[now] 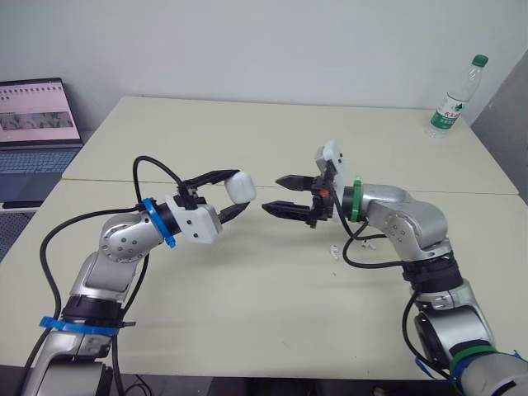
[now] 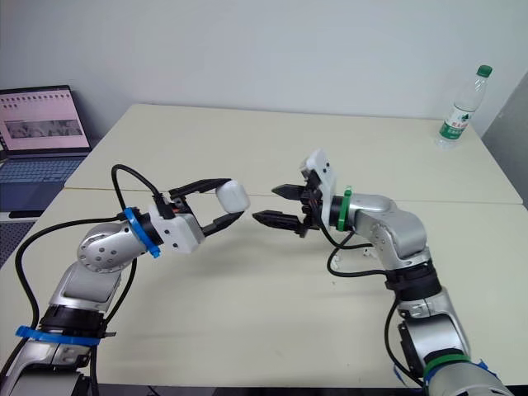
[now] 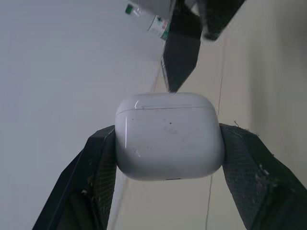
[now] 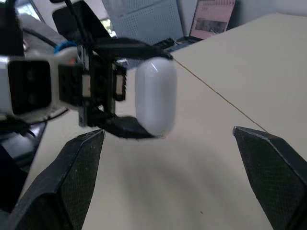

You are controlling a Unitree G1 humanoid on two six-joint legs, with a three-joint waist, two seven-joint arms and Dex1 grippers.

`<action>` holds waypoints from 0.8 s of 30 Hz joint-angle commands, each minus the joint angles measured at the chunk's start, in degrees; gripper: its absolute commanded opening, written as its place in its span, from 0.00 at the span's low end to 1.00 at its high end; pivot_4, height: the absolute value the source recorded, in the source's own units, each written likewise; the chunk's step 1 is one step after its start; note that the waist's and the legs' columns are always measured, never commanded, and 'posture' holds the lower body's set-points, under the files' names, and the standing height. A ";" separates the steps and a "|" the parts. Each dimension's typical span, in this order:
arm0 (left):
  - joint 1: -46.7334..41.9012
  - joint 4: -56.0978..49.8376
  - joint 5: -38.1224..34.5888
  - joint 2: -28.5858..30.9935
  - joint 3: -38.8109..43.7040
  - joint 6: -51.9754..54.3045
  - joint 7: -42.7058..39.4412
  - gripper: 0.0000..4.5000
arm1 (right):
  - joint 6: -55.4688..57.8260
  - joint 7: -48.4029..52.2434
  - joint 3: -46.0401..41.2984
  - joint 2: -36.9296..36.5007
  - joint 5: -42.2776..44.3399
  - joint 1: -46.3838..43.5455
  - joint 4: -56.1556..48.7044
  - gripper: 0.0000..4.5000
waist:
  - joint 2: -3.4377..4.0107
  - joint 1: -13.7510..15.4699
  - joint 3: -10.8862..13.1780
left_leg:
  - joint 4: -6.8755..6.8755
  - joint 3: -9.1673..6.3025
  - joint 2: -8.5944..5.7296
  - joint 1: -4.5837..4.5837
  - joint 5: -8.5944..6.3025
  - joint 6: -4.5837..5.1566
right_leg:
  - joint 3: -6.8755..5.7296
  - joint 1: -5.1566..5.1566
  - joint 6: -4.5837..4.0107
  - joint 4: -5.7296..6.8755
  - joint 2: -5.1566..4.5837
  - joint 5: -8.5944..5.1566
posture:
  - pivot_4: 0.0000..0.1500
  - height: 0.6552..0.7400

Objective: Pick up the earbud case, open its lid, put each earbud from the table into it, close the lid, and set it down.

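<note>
A pale, matte table (image 1: 247, 313) stood before a plain white wall, with a laptop (image 1: 37, 124) off its far left edge and a plastic water bottle (image 1: 452, 99) at the far right. The left gripper (image 1: 238, 191) was clamped on the earbud case (image 1: 242, 186), holding it in the air over the table's middle with its black fingers pressing opposite sides. The case was a smooth, glossy white pebble with rounded corners, and the thin seam of its lid looked shut. The right gripper (image 1: 272, 194) hovered just beside it, spread wide and empty, tips aimed at the case. Handing the case over seemed the step in hand, which probably called for the right gripper to close on it as the left one let go. A small white piece, perhaps an earbud (image 1: 334, 250), lay on the table beneath the right forearm.
</note>
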 commanded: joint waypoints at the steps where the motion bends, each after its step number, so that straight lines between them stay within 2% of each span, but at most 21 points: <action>1: -2.32 1.00 1.56 -0.02 -1.19 -5.74 1.45 0.62 | 1.33 -1.47 -0.52 0.98 1.27 -1.66 -1.62 1.00 | 0.00 0.02 0.00 | 0.01 0.00 -0.02 -0.01 0.00 0.00 | 0.00 0.00 0.02 0.00 -0.02 0.01 | 1.00 1.00; 15: -6.05 3.98 3.59 -0.35 -2.84 -9.82 4.59 0.62 | 4.04 -3.88 -0.43 3.40 0.63 -2.48 0.52 1.00 | 0.00 0.01 0.00 | 0.03 -0.03 -0.02 0.00 0.01 0.01 | -0.06 0.01 0.04 0.02 -0.01 0.02 | 1.00 1.00; 18: -6.25 4.10 3.60 -0.29 -3.33 -10.39 4.80 0.62 | 4.96 -4.43 -1.66 3.92 1.56 -2.74 0.94 0.86 | 0.00 0.00 0.00 | 0.03 -0.03 -0.02 0.00 0.01 0.01 | -0.05 0.01 0.04 0.03 -0.01 0.02 | 1.00 1.00; 24: -6.71 4.79 3.67 -0.51 -3.79 -11.02 5.01 0.62 | 6.41 -4.95 -2.69 4.10 2.97 -3.05 1.14 0.37 | 0.00 0.01 0.00 | 0.03 -0.03 -0.02 0.00 0.01 0.01 | -0.06 0.01 0.04 0.03 -0.01 0.02 | 1.00 1.00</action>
